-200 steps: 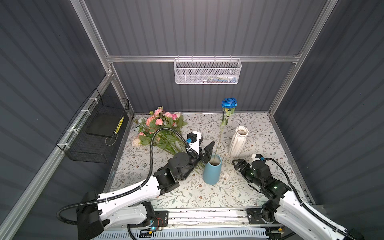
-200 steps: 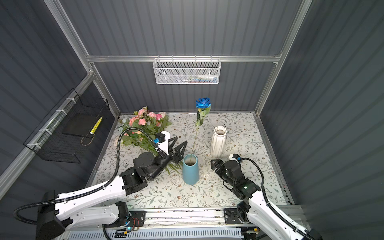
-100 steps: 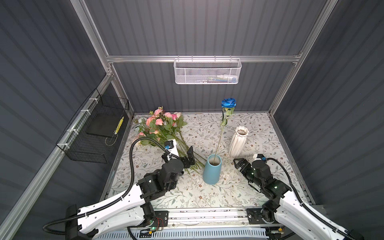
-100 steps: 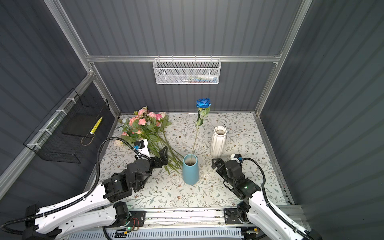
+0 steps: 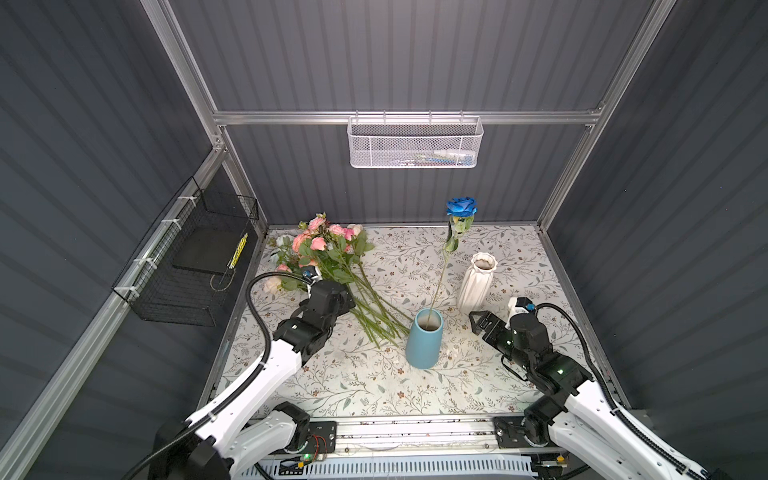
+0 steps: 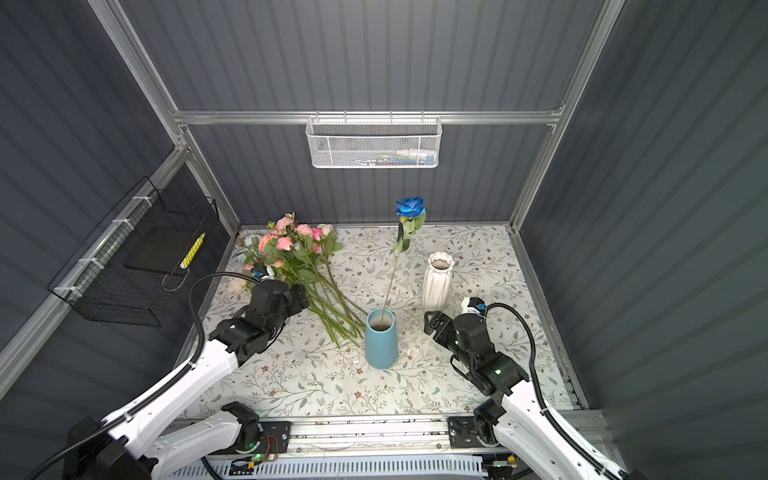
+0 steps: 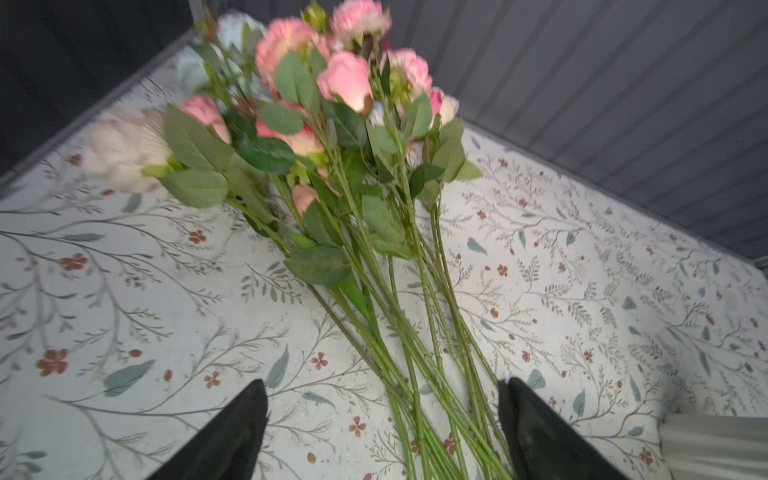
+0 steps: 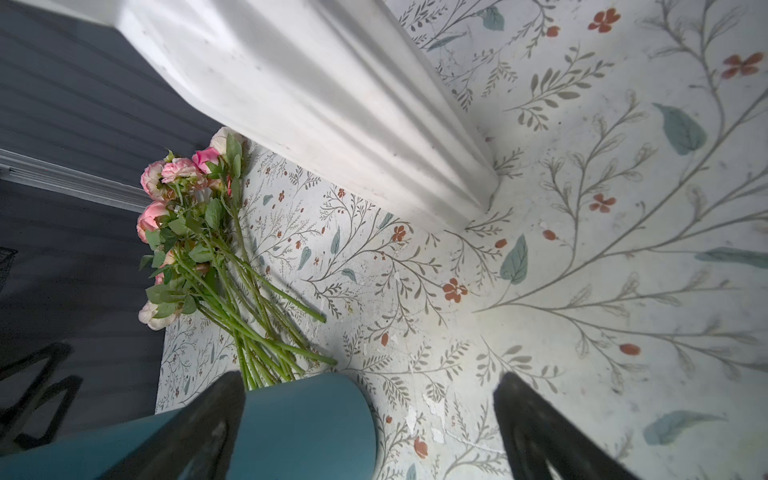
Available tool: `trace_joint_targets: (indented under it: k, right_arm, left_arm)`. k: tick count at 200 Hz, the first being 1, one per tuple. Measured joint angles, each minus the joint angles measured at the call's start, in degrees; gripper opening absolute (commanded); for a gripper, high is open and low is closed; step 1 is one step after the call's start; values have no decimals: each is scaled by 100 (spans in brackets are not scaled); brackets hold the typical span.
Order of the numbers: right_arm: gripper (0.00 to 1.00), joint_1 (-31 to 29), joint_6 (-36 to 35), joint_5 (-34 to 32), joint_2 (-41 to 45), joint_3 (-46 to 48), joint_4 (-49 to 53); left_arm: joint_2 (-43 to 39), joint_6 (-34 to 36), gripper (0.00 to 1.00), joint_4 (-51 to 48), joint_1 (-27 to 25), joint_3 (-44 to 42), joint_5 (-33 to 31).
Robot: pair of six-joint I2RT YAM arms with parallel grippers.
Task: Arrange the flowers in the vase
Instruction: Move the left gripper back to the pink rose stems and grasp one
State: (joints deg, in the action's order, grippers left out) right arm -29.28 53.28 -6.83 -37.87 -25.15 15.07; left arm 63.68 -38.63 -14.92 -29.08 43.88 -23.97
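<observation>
The deep blue rose (image 5: 461, 206) stands alone in the blue vase (image 5: 424, 345) near the middle of the floral-patterned tabletop (image 5: 353, 382), its long stem leaning toward the back wall. The other flowers (image 5: 332, 253), pink, peach and cream blooms on leafy green stems, lie in a loose bunch at the back left, their cut ends fanning toward the blue vase. The left gripper (image 7: 381, 388) hovers over those lower stems with its jaws wide apart; the stems lie well below them and none is pinched. A white ribbed vase (image 5: 476, 282) stands upright behind and to the right of the blue one. The right gripper (image 5: 478, 322) sits low just right of the blue vase, in front of the white one, jaws spread and holding nothing.
</observation>
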Motion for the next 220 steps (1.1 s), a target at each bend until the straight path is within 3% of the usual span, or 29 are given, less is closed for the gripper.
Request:
trace_joint_targets:
  k: [18, 76, 98, 137, 202, 220]
  right_arm:
    - [94, 0, -122, 4, -83, -81, 46]
    - [94, 26, -219, 42, -81, -81, 127]
    - [93, 44, -221, 44, -81, -79, 129]
    - [94, 66, -219, 44, 7, -33, 157]
    - [94, 129, -212, 42, 140, 35, 275]
    - [94, 149, -210, 42, 140, 68, 299]
  left_arm:
    - [590, 20, 65, 162, 210, 72, 514]
    - [1912, -61, 52, 918, 1169, 708, 1698]
    - [2500, -24, 43, 1169, 1193, 1211, 1996]
    - [3375, 87, 39, 1392, 1191, 1845, 2299]
    - [4100, 256, 32, 1412, 1185, 1950, 2470]
    - [4177, 310, 24, 1414, 1161, 1956, 2490]
